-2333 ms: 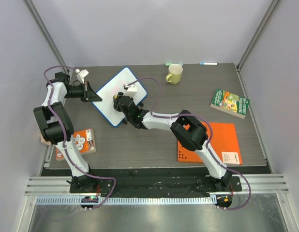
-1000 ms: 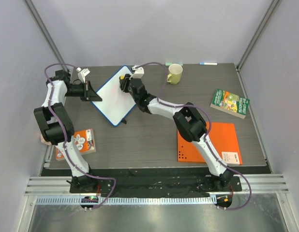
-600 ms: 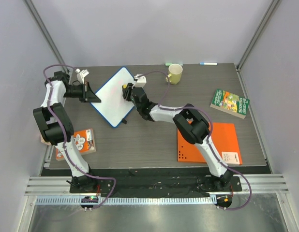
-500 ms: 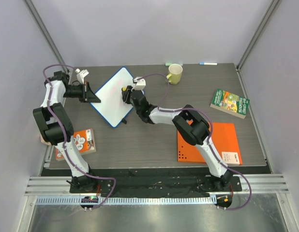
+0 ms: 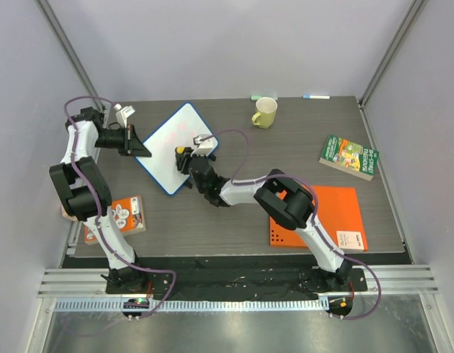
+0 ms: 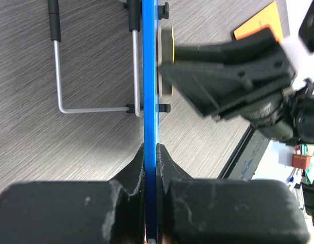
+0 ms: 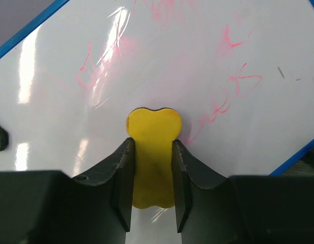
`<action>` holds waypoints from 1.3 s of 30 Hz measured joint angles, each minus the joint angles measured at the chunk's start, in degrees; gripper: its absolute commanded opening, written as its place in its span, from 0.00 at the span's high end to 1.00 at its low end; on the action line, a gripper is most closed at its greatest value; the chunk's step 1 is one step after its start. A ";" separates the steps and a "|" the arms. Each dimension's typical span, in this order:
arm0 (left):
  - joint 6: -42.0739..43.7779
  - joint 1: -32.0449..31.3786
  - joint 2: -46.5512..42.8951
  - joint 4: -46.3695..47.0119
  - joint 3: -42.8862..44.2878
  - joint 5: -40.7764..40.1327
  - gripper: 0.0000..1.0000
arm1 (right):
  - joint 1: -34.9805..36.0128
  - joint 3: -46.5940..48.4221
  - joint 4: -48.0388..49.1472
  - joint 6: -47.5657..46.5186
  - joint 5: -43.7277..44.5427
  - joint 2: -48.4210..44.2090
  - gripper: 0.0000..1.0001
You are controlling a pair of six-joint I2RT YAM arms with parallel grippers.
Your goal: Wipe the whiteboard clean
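While the left claw (image 5: 139, 145) pins the left edge of the whiteboard (image 5: 165, 138) at the far left of the counter (image 5: 212, 220), the right claw (image 5: 184, 156) reaches across from the other side and meets the board's writing face with a yellow eraser (image 5: 181, 151). One arm braces and the other rubs, so the push has something to work against. The mug (image 5: 264, 112), the green book (image 5: 349, 156) and the orange sheet (image 5: 326, 213) sit well apart, out of the action.

Over to the left wrist: the board comes edge-on, and its blue rim (image 6: 149, 76) runs straight into the clenched jaws, gripped tight from both sides. A wire stand (image 6: 96, 109) juts from the back onto the counter (so the board looks propped, not flat), which would explain the steadying grip. The eraser shows as a yellow sliver pressed to the opposite face.

Now the right wrist: the claw's fingers (image 7: 124, 173) are squeezed on the eraser, its rounded end against the white surface. Faint red marks (image 7: 228, 86) smear above and to the right, and more at upper left. By my reckoning the wiping is underway but far from finished, with more strokes needed over both smeared areas.
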 measured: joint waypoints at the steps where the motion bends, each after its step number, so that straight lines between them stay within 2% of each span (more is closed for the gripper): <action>1: 0.11 0.00 0.04 -0.15 0.15 -0.11 1.00 | 0.59 -0.63 0.90 0.07 0.39 -0.02 0.99; 16: 1.88 -1.22 1.27 -2.51 2.40 -0.46 1.00 | 1.42 -2.73 0.17 5.64 8.63 -0.70 0.99; 24: 3.06 -1.31 2.51 -2.93 3.13 -0.44 1.00 | -2.99 -1.55 -2.93 8.07 5.81 -0.66 0.99; 30: 3.10 -1.29 2.73 -3.23 3.37 -0.55 1.00 | -6.40 3.45 -5.33 7.28 3.72 0.87 0.99; 39: 3.04 -0.90 3.65 -3.80 3.78 -0.48 1.00 | -9.97 17.03 -10.64 6.91 -1.62 5.99 0.99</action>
